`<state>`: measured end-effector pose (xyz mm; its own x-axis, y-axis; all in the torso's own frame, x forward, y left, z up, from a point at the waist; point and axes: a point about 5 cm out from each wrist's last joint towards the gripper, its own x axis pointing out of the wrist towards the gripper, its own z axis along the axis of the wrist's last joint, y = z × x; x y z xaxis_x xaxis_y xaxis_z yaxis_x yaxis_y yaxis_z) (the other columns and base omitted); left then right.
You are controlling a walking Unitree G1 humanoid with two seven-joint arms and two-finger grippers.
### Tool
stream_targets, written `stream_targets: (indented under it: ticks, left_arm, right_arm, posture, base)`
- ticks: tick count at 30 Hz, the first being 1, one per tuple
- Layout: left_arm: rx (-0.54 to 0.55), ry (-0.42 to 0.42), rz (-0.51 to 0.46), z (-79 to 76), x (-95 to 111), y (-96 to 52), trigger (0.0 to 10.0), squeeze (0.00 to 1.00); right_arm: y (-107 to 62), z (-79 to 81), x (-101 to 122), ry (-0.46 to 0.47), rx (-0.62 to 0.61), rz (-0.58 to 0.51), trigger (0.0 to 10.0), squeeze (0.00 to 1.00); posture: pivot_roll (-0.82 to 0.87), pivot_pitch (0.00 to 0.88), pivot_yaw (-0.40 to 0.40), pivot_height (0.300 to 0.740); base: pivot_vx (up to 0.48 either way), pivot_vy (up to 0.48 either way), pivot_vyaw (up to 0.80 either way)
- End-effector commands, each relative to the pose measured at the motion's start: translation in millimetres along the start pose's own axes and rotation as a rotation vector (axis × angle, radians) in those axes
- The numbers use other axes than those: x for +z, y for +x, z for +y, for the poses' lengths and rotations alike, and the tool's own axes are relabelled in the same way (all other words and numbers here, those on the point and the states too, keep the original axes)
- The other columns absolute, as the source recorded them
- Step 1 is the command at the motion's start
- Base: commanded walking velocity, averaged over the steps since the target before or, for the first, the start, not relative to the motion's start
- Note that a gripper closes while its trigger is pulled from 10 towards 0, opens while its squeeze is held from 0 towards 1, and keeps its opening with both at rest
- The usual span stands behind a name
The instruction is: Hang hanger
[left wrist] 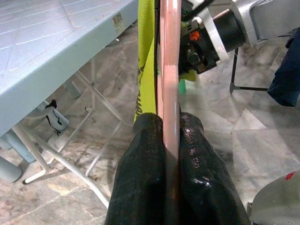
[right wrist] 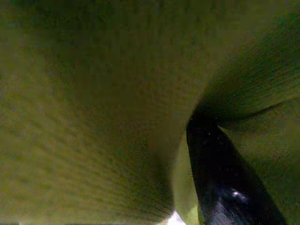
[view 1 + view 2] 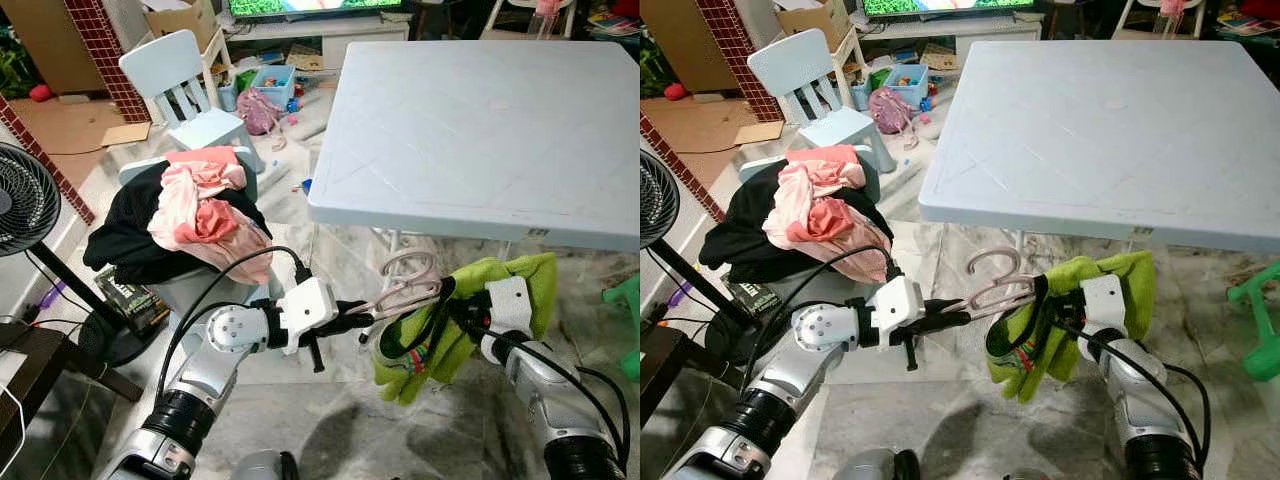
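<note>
A pink hanger [image 3: 405,275] hangs in the air in front of the table's near edge, hook toward the table. My left gripper [image 3: 365,315] is shut on one end of it; in the left wrist view both black fingers [image 1: 140,178] press on the pink bar [image 1: 168,93]. A lime-green garment [image 3: 500,285] drapes over the hanger and over my right gripper [image 3: 445,300]. That gripper is shut on the cloth just right of the hanger. In the right wrist view, green fabric [image 2: 93,93] wraps round one black finger [image 2: 225,178].
A white folding table [image 3: 480,120] stands just beyond the grippers, with its legs below. To the left is a pile of pink and black clothes [image 3: 200,215] on a small chair, with a small white chair [image 3: 180,80] behind. A black fan [image 3: 20,200] is far left, and a green object [image 3: 625,300] far right.
</note>
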<state>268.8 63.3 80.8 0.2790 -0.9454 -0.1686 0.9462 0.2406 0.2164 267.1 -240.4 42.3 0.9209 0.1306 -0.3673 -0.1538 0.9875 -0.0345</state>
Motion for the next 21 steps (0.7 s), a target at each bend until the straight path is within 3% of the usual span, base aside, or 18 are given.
stream_targets:
  ticks: [1,7,10,11,14,21]
  left_arm:
    - [0.0,0.011,-0.013,2.1,4,-1.8,0.0,0.0]
    - [0.011,0.023,0.009,2.5,1,-2.6,0.0,0.0]
    - [0.028,0.035,0.049,1.9,-6,-3.4,0.0,0.0]
    - [0.032,0.052,0.09,1.0,-12,-5.8,0.0,0.0]
    - [0.042,0.059,0.143,1.6,-22,-11.3,0.0,0.0]
    - [0.075,0.084,0.189,4.2,-31,-17.0,0.0,0.0]
  right_arm:
    - [2.3,-2.4,7,0.02,-0.017,-0.023,0.0,0.0]
    - [2.5,-4.5,10,0.053,-0.038,-0.041,0.0,0.0]
    - [0.5,-6.7,20,0.054,-0.063,-0.128,0.0,0.0]
    - [-1.6,-7.8,35,0.081,-0.08,-0.228,0.0,0.0]
    - [-6.6,-12.0,55,0.116,-0.108,-0.364,0.0,0.0]
    - [-11.1,-25.4,83,0.225,-0.181,-0.522,0.0,0.0]
  posture:
    - [-0.08,0.0,0.093,0.74]
    - [-0.08,0.0,0.092,0.74]
    - [-0.08,0.0,0.091,0.74]
    - [-0.08,0.0,0.09,0.74]
    - [-0.09,0.0,0.091,0.74]
    - [-0.09,0.0,0.087,0.74]
  base:
    - [0.0,0.0,0.0]
    - [0.0,0.0,0.0]
    - [0.0,0.0,0.0]
    - [0.0,0.0,0.0]
    - [0.0,0.0,0.0]
    - [0.0,0.0,0.0]
